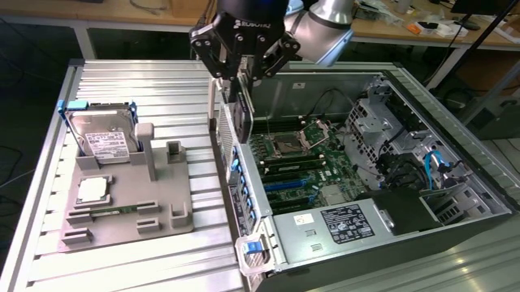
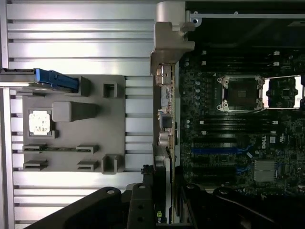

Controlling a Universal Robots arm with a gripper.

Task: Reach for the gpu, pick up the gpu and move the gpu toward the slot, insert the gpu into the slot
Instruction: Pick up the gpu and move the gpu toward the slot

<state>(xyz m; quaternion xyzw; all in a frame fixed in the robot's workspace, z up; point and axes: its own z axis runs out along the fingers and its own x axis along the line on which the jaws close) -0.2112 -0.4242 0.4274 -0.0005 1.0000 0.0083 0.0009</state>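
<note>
Our tool (image 1: 242,84) is clamped on the gpu (image 1: 243,121) (a thin dark card, seen edge-on); we see it hanging upright at the open computer case's (image 1: 422,261) rear wall.

Strong overhead light glares off the ribbed silver aluminium tabletop (image 1: 130,261); in the wrist view the same tabletop (image 2: 81,47) bleaches almost white. Inside the open dark-grey metal computer case (image 1: 455,121), the green motherboard (image 1: 301,164) sits dimmer, in soft shade. The black gripper (image 1: 241,85) and the thin dark gpu (image 1: 242,118) it clamps read near-black.
</note>
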